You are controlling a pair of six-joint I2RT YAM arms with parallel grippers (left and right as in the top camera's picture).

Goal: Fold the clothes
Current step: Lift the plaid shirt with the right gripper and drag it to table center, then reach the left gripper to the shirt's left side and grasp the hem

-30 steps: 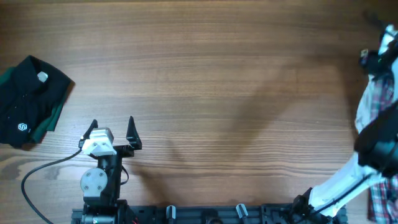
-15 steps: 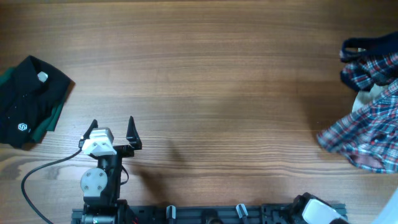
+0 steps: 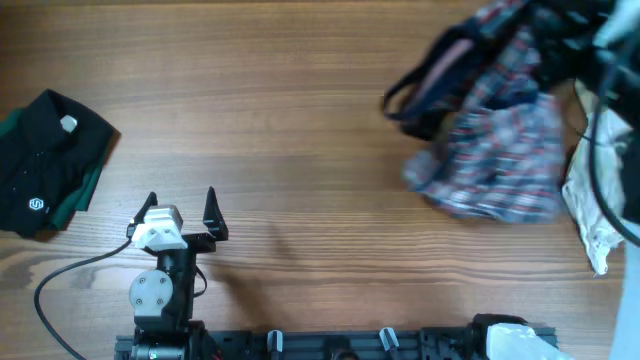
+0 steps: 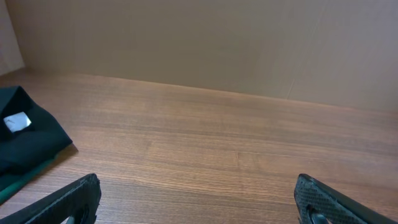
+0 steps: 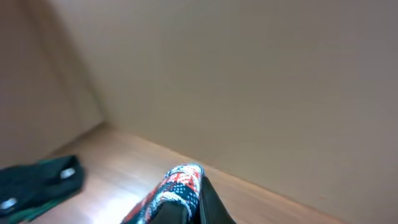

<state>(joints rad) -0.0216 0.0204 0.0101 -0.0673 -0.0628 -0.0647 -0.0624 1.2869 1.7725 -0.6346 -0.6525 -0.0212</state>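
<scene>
Over on the right, the right gripper (image 5: 194, 194) is clamped tight on the shirt (image 3: 492, 128). The wrist view shows a fold of red, navy and white plaid pinched right at the dark finger (image 5: 210, 200). From overhead the shirt is a blurred, bunched bundle in the far right part of the table (image 3: 300, 100), with a navy-trimmed edge trailing out to its left. How much of it touches the wood is hard to tell through the blur.

Just beside it, at the right edge, lies the white garment (image 3: 597, 205), crumpled, its upper part under the dark arm and cable.

On the left side, the left gripper (image 3: 181, 196) sits near the front edge with its jaws spread wide and nothing between them. Its wrist camera shows both fingertips (image 4: 73, 200) at the bottom corners with bare wood in between.

The black garment (image 3: 48, 160) lies folded at the far left edge, well apart from the shirt. Its small white logo faces up and a green edge peeks out along the side. The left wrist view catches its corner and a white label.
</scene>
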